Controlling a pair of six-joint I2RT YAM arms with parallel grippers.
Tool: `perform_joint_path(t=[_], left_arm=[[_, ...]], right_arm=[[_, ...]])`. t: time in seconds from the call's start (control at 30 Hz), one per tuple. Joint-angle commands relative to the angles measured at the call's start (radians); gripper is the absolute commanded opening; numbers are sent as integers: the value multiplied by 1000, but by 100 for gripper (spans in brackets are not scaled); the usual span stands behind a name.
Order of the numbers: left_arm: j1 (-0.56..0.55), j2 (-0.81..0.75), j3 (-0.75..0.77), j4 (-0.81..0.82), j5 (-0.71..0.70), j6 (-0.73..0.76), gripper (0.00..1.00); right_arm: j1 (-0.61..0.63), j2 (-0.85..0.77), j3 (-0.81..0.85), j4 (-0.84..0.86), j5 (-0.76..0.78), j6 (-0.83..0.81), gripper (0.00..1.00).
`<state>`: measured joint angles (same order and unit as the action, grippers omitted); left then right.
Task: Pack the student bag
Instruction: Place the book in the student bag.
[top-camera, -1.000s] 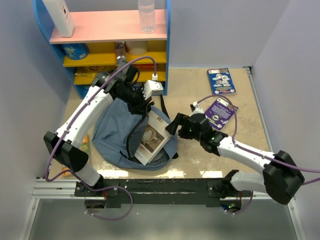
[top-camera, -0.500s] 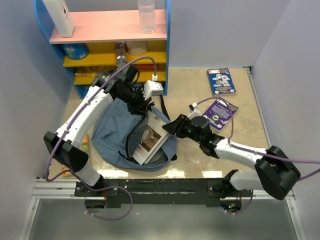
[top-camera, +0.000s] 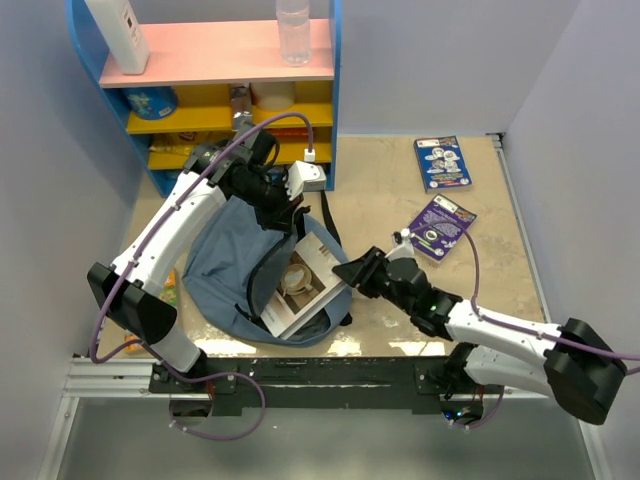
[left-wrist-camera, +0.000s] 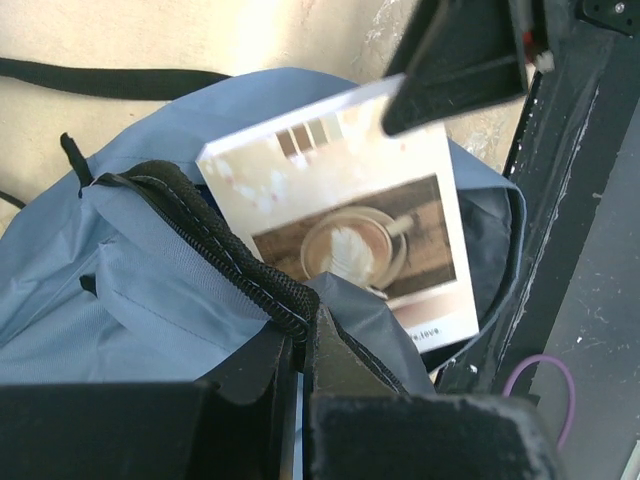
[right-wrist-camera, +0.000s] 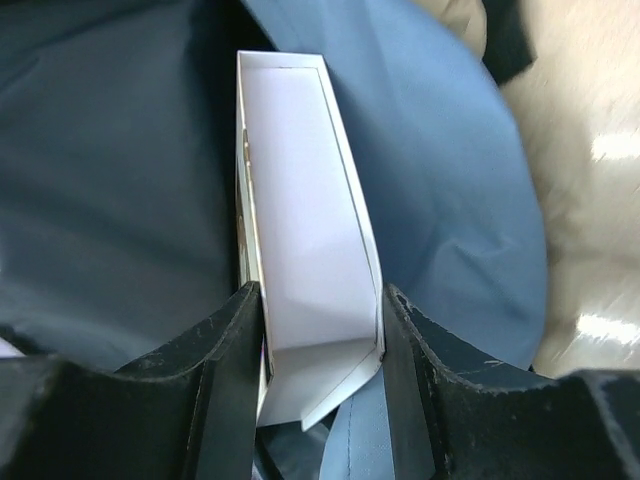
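Beige tabletop (top-camera: 385, 180) beneath bag (top-camera: 220, 270), grey walls (top-camera: 430, 60)

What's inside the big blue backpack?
A book with a coffee cup on its cover sticks partway into the open backpack. Part of it is covered by the bag's fabric, and anything deeper inside is dark and hidden under the book.

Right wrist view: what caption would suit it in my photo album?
Right fingers pinch a white book edge-on, its far end inside the open slate-blue student bag.
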<state>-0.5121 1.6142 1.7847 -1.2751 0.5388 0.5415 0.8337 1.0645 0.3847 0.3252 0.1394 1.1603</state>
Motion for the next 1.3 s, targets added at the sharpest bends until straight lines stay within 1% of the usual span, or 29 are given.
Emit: perform_joint_path(t=[0.0, 0.07, 0.13, 0.17, 0.2, 0.23, 0.3, 0.37, 0.47, 0.57, 0.67, 0.73, 0.8, 0.83, 0.87, 0.9, 0.93, 1.0, 1.03, 1.07, 1.13, 1.2, 1.23, 1.27], left_arm=[[-5, -8, 33, 33, 46, -11, 0], [-8, -5, 33, 31, 44, -14, 0], [-9, -2, 36, 26, 41, -15, 0], [-11, 0, 39, 26, 36, -15, 0], [-11, 0, 45, 25, 36, -15, 0], [-11, 3, 50, 22, 35, -15, 0], [-12, 3, 56, 22, 36, -17, 0], [-12, 6, 62, 22, 39, -18, 0], [-12, 12, 76, 20, 39, -28, 0], [-12, 12, 87, 23, 32, -29, 0], [-14, 19, 88, 39, 26, -35, 0], [-17, 32, 90, 65, 9, -64, 0], [-20, 41, 103, 74, -10, -86, 0], [-20, 50, 110, 77, -14, -92, 0], [-20, 53, 117, 74, -11, -94, 0], [-20, 55, 127, 72, -8, -94, 0], [-20, 52, 130, 74, -10, -94, 0], [-20, 49, 130, 79, -13, -89, 0], [-20, 43, 131, 79, -13, -86, 0], [-20, 42, 130, 79, -10, -83, 0], [-20, 39, 134, 72, -3, -72, 0], [-20, 41, 137, 71, 0, -71, 0], [-20, 44, 139, 68, 0, -69, 0], [-20, 47, 140, 65, 7, -68, 0]], right_arm=[[149, -118, 62, -142, 330, 140, 0], [179, -158, 94, -236, 457, 200, 0], [180, -193, 111, -248, 541, 211, 0], [180, -196, 135, -270, 569, 214, 0], [179, -196, 149, -285, 633, 222, 0], [180, -186, 161, -291, 650, 225, 0], [179, -146, 183, -262, 669, 233, 0], [179, -57, 204, -221, 672, 263, 0], [180, 67, 220, -108, 600, 289, 0], [203, 136, 261, -86, 583, 326, 0], [238, 161, 310, -104, 640, 332, 0], [255, 187, 348, -120, 654, 317, 0], [277, 228, 396, -106, 626, 268, 8], [292, 245, 405, -91, 606, 236, 19], [306, 261, 433, -94, 588, 195, 25], [335, 297, 445, -122, 531, 178, 30], [346, 305, 453, -138, 499, 164, 37], [366, 307, 432, -141, 442, 118, 42], [367, 287, 412, -120, 374, 95, 47], [369, 276, 367, -103, 341, 54, 49], [369, 240, 341, -136, 283, 26, 54], [367, 206, 323, -201, 281, -16, 57], [366, 184, 321, -228, 288, -34, 60], [364, 137, 316, -267, 340, -65, 62]])
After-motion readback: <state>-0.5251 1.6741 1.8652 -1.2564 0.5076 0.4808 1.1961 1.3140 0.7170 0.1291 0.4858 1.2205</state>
